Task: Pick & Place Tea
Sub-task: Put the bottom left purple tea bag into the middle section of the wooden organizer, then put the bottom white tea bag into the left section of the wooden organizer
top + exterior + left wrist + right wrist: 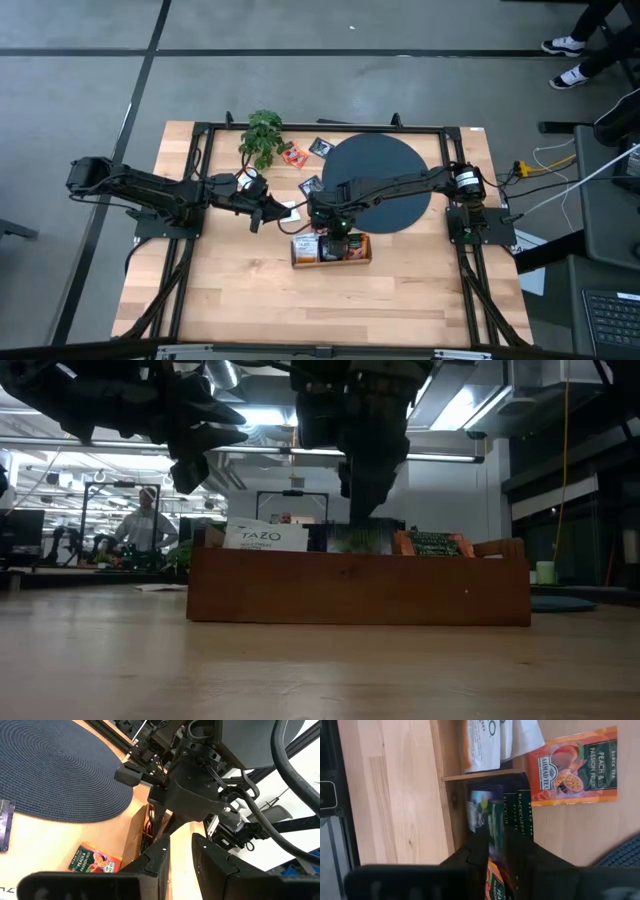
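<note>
Wooden box (332, 262) beneath it, your right gripper (497, 851) hangs in the middle compartment, fingers barely parted astride a dark tea packet (496, 810) there: placing step. Next, lift clear. Left gripper (266, 212) waits beside, part-open, empty.

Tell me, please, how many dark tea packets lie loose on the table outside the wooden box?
2. One dark packet lies between the plant and the black disc; the other dark packet sits at the disc's edge toward the left arm. More may be hidden.
</note>
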Available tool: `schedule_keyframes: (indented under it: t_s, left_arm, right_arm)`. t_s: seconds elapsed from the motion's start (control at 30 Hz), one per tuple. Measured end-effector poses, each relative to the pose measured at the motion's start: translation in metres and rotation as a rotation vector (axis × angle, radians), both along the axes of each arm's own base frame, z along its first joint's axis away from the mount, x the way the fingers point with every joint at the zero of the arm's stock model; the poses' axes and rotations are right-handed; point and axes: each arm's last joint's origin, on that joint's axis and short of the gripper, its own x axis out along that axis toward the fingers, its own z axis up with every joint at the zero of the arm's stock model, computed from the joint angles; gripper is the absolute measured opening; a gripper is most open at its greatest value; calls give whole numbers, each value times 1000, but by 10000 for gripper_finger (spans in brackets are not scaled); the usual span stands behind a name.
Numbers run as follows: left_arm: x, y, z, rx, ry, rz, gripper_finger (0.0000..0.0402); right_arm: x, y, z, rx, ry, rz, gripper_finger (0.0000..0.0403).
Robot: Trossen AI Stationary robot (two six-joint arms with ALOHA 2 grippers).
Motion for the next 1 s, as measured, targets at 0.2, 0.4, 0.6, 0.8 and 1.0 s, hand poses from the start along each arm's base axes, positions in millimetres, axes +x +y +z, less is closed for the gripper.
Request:
schedule_keyframes:
  t_s: [0.2, 0.4, 0.6, 0.8, 1.0]
  left_arm:
    - [0, 0, 0, 0, 0, 0, 77]
    - [0, 0, -2, 11, 17, -8, 77]
    - [-1, 0, -6, 50, 54, -2, 77]
    - [-2, 1, -10, 83, 101, 11, 70]
    - [-3, 0, -15, 95, 163, 17, 53]
  right_arm:
    - [0, 0, 0, 1, 2, -6, 95]
    - [0, -1, 1, 9, 12, -36, 112]
    - [8, -1, 11, 22, -90, -51, 112]
    - [15, 1, 22, 32, -212, -46, 113]
    - [22, -5, 32, 40, -326, -56, 113]
